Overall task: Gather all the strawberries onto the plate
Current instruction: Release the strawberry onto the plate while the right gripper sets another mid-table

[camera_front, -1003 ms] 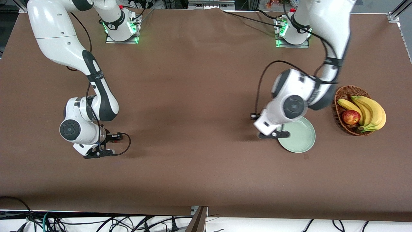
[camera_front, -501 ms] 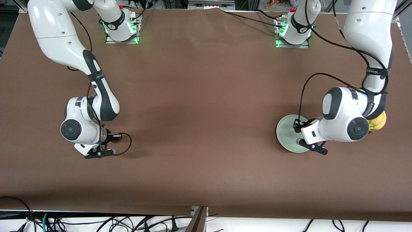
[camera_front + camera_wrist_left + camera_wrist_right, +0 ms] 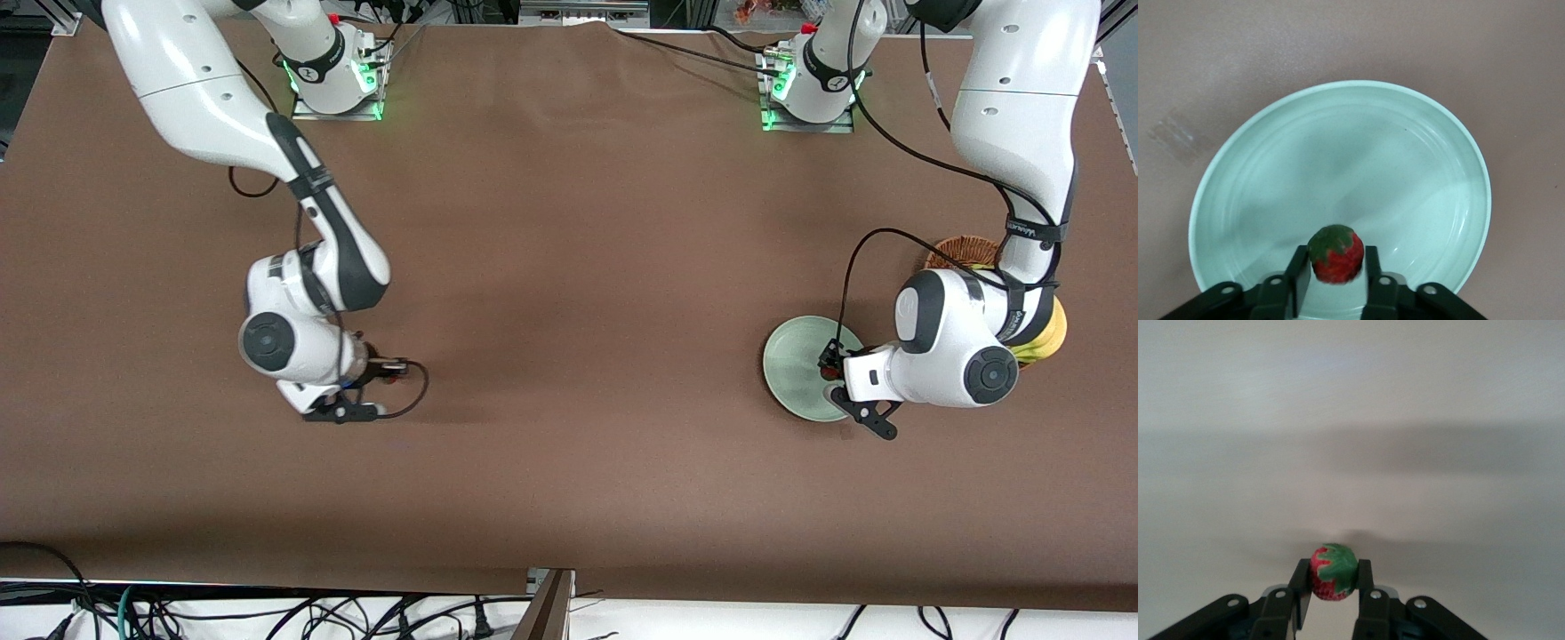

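Observation:
The pale mint-green plate [image 3: 794, 364] [image 3: 1338, 160] lies toward the left arm's end of the table. My left gripper [image 3: 852, 405] [image 3: 1336, 267] hangs over the plate's basket side, its fingers against a red strawberry [image 3: 1335, 256] with a green cap. My right gripper [image 3: 344, 412] [image 3: 1333, 583] is over bare brown cloth toward the right arm's end, shut on another strawberry [image 3: 1333, 579]. Both berries show only partly in the front view, where the hands cover the rest.
A brown wicker basket [image 3: 958, 248] with bananas [image 3: 1052, 336] stands beside the plate, at the left arm's end, mostly hidden under the left arm. Cables lie along the table's near edge.
The left arm has swung across the plate to its basket side and settled over the rim. The right arm has shifted toward the table's middle.

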{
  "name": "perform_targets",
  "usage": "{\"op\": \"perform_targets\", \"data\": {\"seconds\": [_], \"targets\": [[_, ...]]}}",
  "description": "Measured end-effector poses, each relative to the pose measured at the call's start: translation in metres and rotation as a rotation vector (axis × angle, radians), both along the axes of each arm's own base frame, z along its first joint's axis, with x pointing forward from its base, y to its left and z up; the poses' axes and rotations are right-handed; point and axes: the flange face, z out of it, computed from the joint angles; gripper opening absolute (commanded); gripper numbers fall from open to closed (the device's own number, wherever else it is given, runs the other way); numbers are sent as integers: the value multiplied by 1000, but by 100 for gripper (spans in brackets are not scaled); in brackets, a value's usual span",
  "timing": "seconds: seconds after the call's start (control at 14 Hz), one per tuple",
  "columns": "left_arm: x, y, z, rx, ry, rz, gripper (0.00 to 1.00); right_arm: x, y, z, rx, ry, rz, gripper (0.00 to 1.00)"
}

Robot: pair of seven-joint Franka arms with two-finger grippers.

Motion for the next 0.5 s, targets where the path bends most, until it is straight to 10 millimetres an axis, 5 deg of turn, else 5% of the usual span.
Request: {"op": "perform_targets", "data": {"seconds": [0.5], "targets": [[10, 0, 31, -3, -24, -5, 100, -91, 218, 21, 43, -45, -230, 12]]}}
